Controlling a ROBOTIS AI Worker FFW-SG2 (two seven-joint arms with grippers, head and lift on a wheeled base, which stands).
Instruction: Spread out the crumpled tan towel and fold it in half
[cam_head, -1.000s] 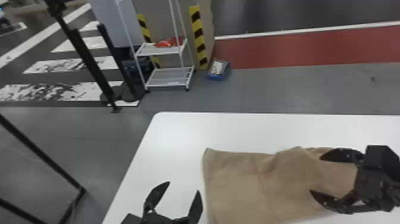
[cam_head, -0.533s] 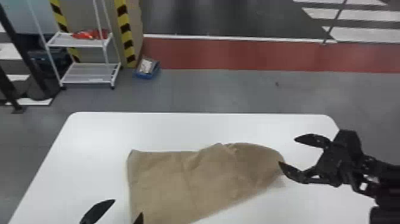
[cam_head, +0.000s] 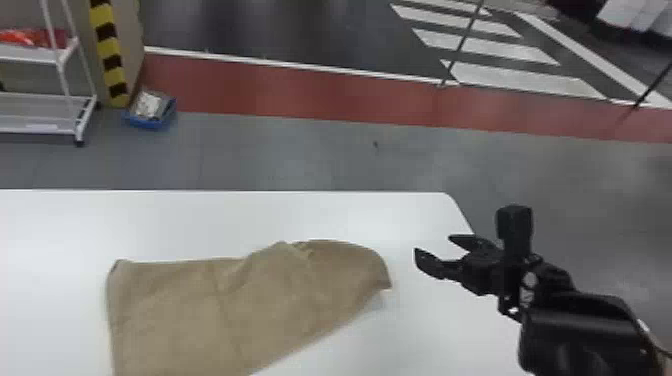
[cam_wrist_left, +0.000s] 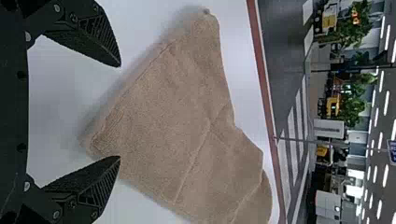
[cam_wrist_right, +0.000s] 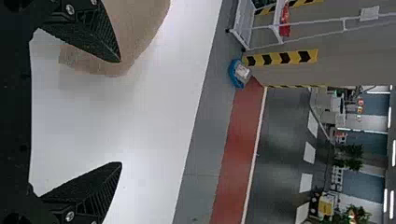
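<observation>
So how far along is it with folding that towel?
Partly spread: the towel lies fairly flat at its left end, but is rumpled toward the right. Nothing is gripped: the left end effector and right end effector are both open. Smoothing that rumpled part and, it seems, the fold in half are left.

Towel (cam_head: 200, 310): tan, plain, matte. Lies on white table (cam_head: 200, 220), lower left to lower centre of head view, running past bottom edge. Left part mostly flat, faintly creased; ridged and rumpled along upper middle; right end rounded above, narrowing to a small corner.
</observation>
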